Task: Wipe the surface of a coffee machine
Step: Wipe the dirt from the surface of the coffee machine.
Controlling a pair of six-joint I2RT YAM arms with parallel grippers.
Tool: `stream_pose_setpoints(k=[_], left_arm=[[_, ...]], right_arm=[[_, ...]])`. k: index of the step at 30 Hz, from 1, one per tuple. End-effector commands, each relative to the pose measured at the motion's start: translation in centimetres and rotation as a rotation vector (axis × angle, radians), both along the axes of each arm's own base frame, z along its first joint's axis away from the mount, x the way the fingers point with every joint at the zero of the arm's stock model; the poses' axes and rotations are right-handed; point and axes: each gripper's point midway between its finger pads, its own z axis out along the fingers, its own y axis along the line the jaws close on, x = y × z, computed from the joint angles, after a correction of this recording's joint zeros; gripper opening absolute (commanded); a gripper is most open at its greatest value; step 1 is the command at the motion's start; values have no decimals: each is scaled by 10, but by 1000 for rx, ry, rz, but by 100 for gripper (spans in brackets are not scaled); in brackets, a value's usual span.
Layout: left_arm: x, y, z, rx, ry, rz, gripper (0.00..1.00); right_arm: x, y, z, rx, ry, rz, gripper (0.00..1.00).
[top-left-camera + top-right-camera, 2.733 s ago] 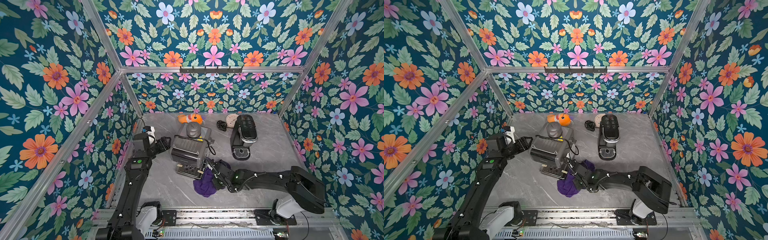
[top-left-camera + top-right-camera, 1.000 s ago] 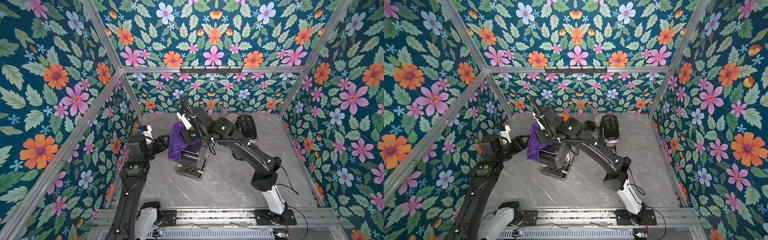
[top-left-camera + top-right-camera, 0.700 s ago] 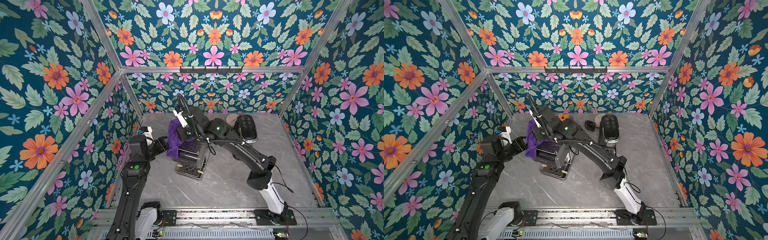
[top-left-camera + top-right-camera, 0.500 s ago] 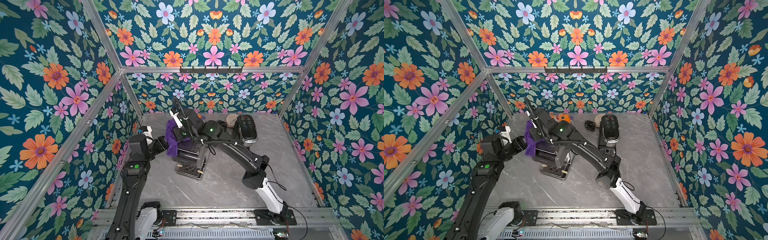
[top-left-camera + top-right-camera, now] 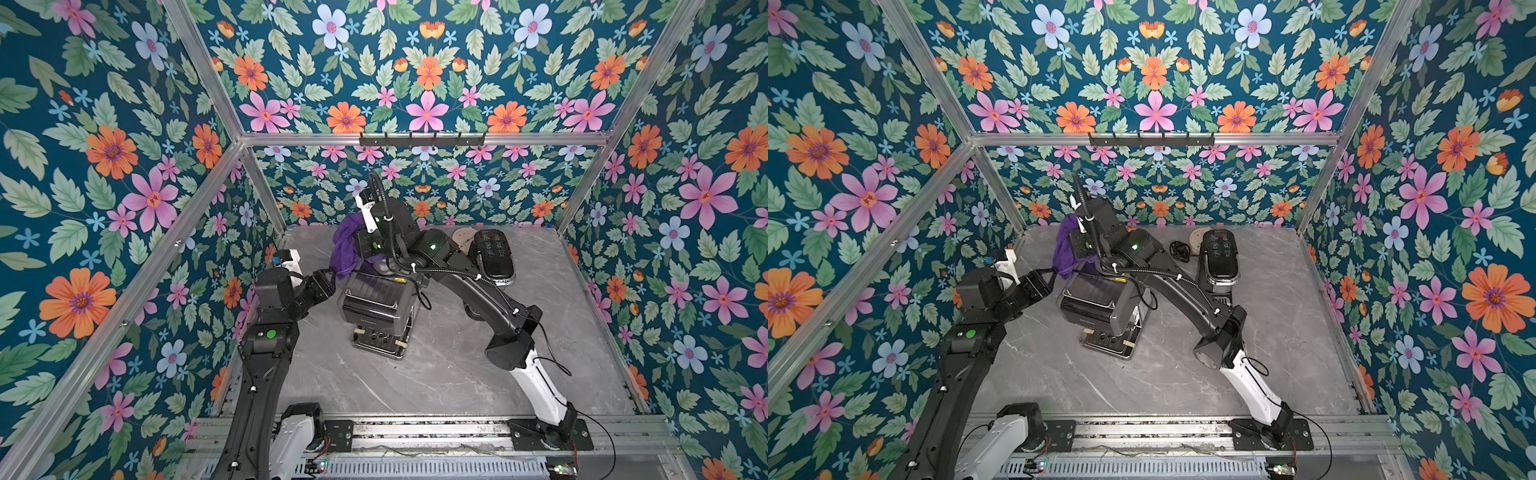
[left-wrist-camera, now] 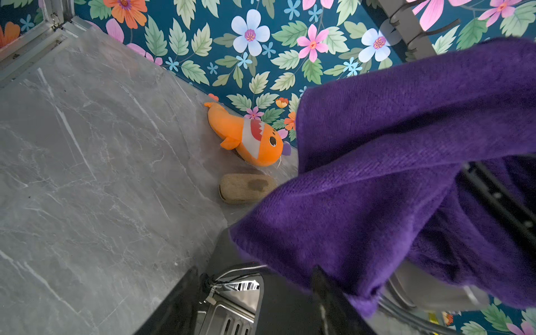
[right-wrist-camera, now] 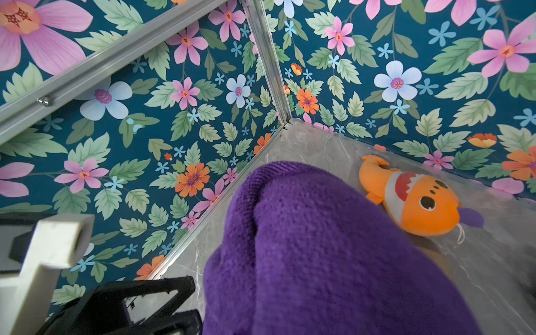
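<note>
**One cloth, two coffee machines, two arms at work**

Two coffee machines stood on the grey marble tabletop (image 5: 457,374). One was a steel-and-black espresso machine (image 5: 380,307) near the middle. The other was a black capsule machine (image 5: 494,257) further back, on the right arm's side.

One purple cloth (image 5: 345,245) hung bunched from the right gripper (image 5: 357,245), whose jaws were clamped on it, over the espresso machine's rear left top.

The left gripper (image 5: 330,279) sat just beside that same corner. The cloth filled much of its wrist view, but its jaws held nothing.

By the back wall lay one orange plush fish (image 6: 246,136) and one brown sponge (image 6: 246,188). One round disc (image 5: 1198,239) and one coiled black cord (image 5: 1179,249) lay beside the capsule machine.

The right arm crossed over the espresso machine's rear. A yellow label (image 5: 400,281) there was too small to read.
</note>
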Motion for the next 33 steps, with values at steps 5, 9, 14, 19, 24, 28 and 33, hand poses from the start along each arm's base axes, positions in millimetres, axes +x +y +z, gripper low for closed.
stream_pose_setpoints(k=[5,9,14,19,24,28,33], left_arm=[[10,5,30,84,-50,-4,61],[19,-3,38,64,-63,-45,61],[28,-31,32,61,-22,-196,61],[34,-35,36,60,-8,-215,60],[34,-43,35,28,0,-251,54],[31,-38,31,26,-15,-216,52],[26,-32,22,29,2,-178,49]], right_arm=[[-7,-22,37,90,28,-2,0],[-15,-44,39,37,48,-25,0],[-30,-59,20,10,152,-9,0],[-48,-78,3,-36,244,-17,0],[-62,-92,-4,-22,266,-19,0],[-72,-105,-15,-30,298,-33,0],[-86,-118,-39,-20,352,-44,0]])
